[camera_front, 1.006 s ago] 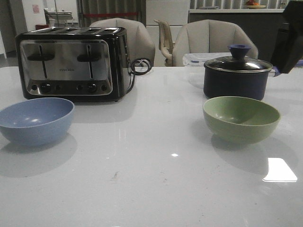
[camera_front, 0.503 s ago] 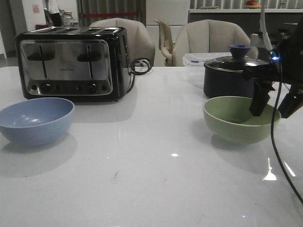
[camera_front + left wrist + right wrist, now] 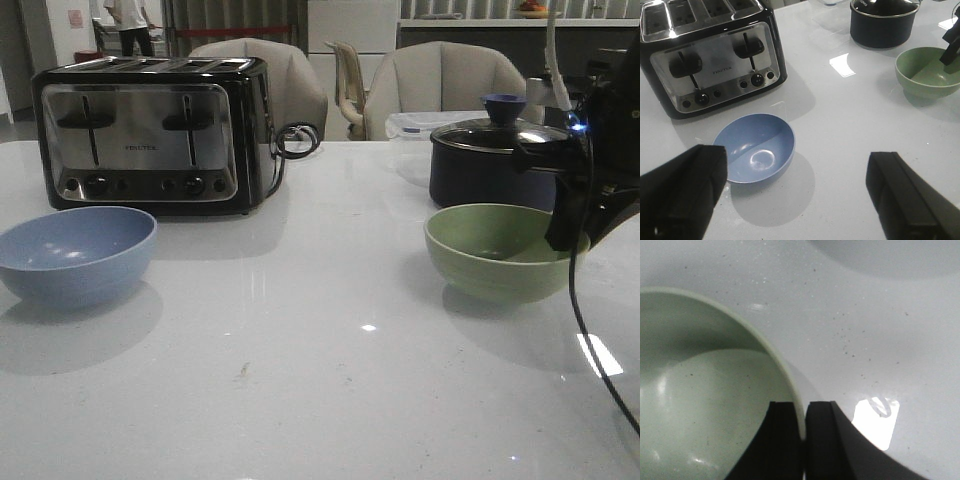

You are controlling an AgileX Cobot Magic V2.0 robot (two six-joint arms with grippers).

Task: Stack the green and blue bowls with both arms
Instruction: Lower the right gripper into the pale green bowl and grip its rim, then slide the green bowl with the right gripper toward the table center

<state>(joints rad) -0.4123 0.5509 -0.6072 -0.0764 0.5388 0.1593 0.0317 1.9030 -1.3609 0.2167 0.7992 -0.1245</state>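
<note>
The green bowl [image 3: 500, 250] sits on the white table at the right, in front of the saucepan. My right gripper [image 3: 568, 232] is shut on the bowl's right rim, one finger inside and one outside; in the right wrist view the rim [image 3: 790, 385] runs between my two fingers [image 3: 782, 440]. The blue bowl [image 3: 75, 252] sits at the left, in front of the toaster. It also shows in the left wrist view [image 3: 756, 147], with my left gripper [image 3: 795, 192] open and empty, held above the table beside it. The green bowl also shows in the left wrist view [image 3: 925, 72].
A black and steel toaster [image 3: 150, 135] stands at the back left, its cord [image 3: 295, 140] at its right side. A dark lidded saucepan [image 3: 495, 160] stands right behind the green bowl. Chairs stand beyond the table's far edge. My right arm's cable [image 3: 590, 330] hangs down at the right.
My right arm came in from the upper right, lowered onto the green bowl's right rim and closed on it. The bowl shifted slightly left. The blue bowl has not moved.
</note>
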